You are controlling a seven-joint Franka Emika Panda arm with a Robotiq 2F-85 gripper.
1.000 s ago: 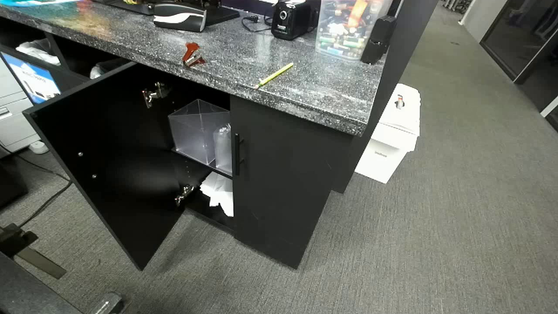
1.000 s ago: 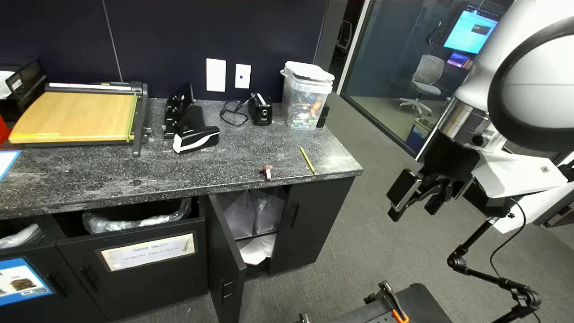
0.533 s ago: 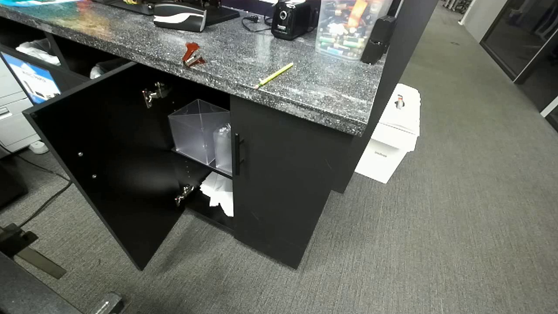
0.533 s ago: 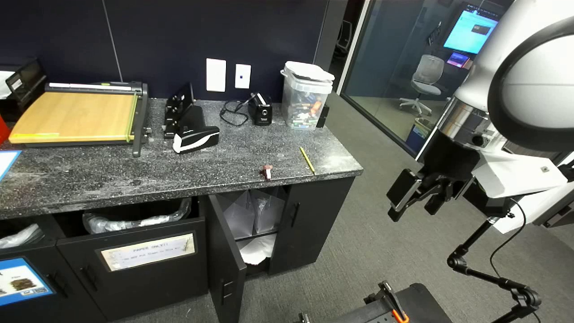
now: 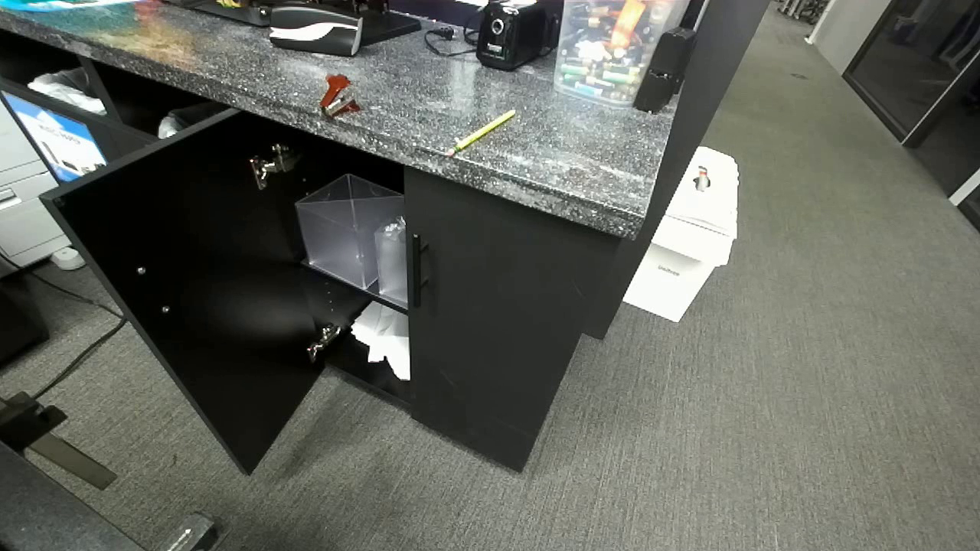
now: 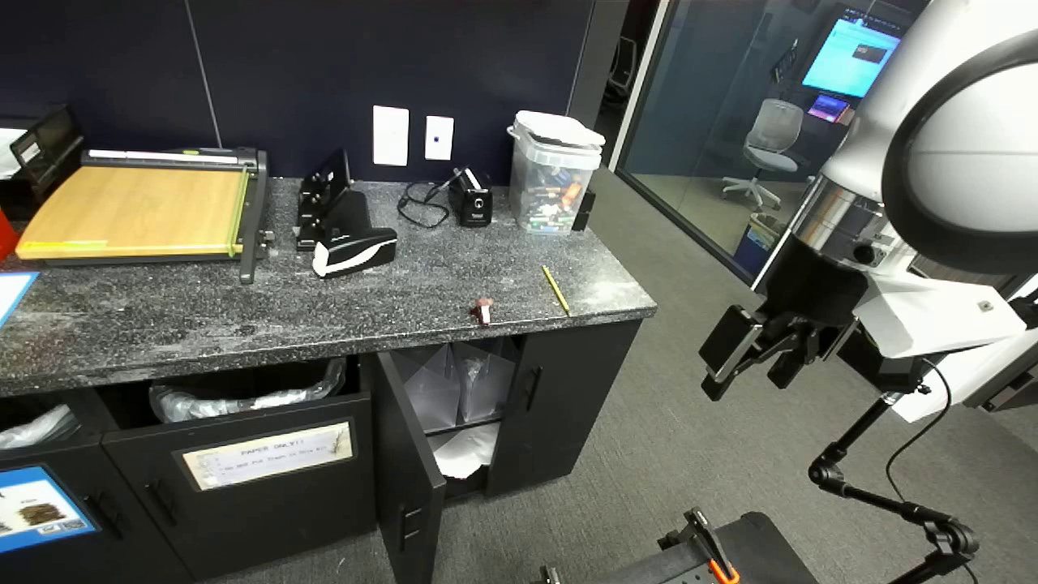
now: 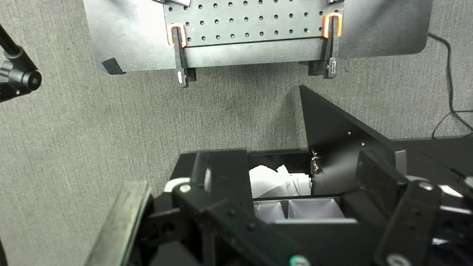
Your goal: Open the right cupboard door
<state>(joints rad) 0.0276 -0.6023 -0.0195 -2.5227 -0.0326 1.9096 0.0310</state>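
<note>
Right cupboard door (image 5: 498,329) closed under tabletop (image 5: 566,164); handle (image 5: 416,272) untouched. Left door (image 5: 191,291) beside it stands open. Fingers (image 7: 382,181) apart, empty, well away from handle. Seemingly nothing of task done: reach, grip, pull all remain.

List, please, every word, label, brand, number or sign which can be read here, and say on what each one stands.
"PAPER ONLY!!": label on a black front; the line below is too blurred.
Blue sign: lettering too blurred to read surely.
White box: lettering too small.
Sharpener: markings too small.
Screen: too blurred.
Small white tag: unreadable.
Wrist view: nothing readable.
</note>
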